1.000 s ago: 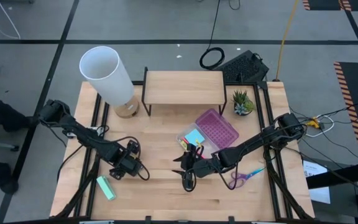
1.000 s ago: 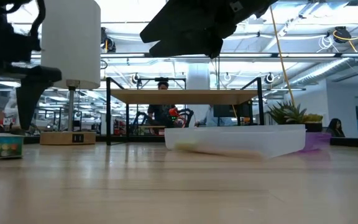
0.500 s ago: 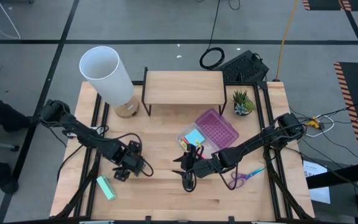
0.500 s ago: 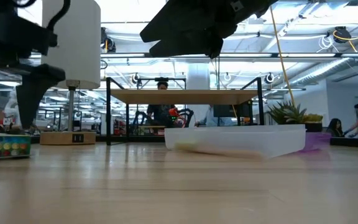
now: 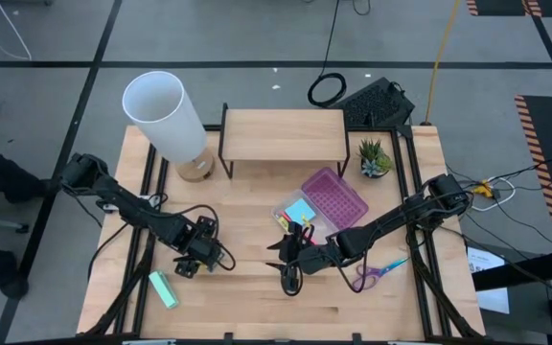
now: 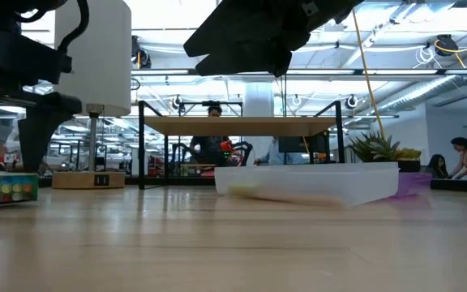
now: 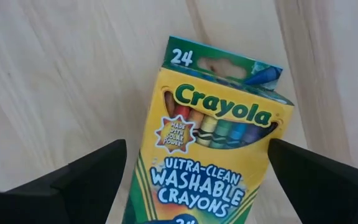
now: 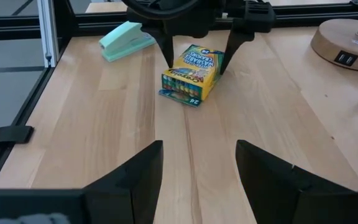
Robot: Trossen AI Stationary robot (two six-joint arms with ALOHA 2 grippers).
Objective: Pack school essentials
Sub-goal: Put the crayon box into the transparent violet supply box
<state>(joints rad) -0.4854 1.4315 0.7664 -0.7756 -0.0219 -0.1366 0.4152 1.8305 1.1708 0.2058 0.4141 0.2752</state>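
Where we look down from the high view, the left gripper hangs over the crayon box on the front-left of the worktop, while the right gripper waits near the front middle; the clear case with its purple lid sits open right of centre, a blue sticky-note pad already inside; the scissors lie on the wood by the right arm, so we judge the packing partly done, with the crayon box and scissors left.

At table height, the case stands low and open-topped; bare wood stretches in front of it.

Through the left wrist camera, the jaws stand wide apart on either side of the crayon box, holding nothing yet.

Through the right wrist camera, the right jaws are also spread and empty; beyond them the box lies between the left fingers, a mint-green stapler just beside and near the worktop's edge rail; we see clear room between box and right jaws.
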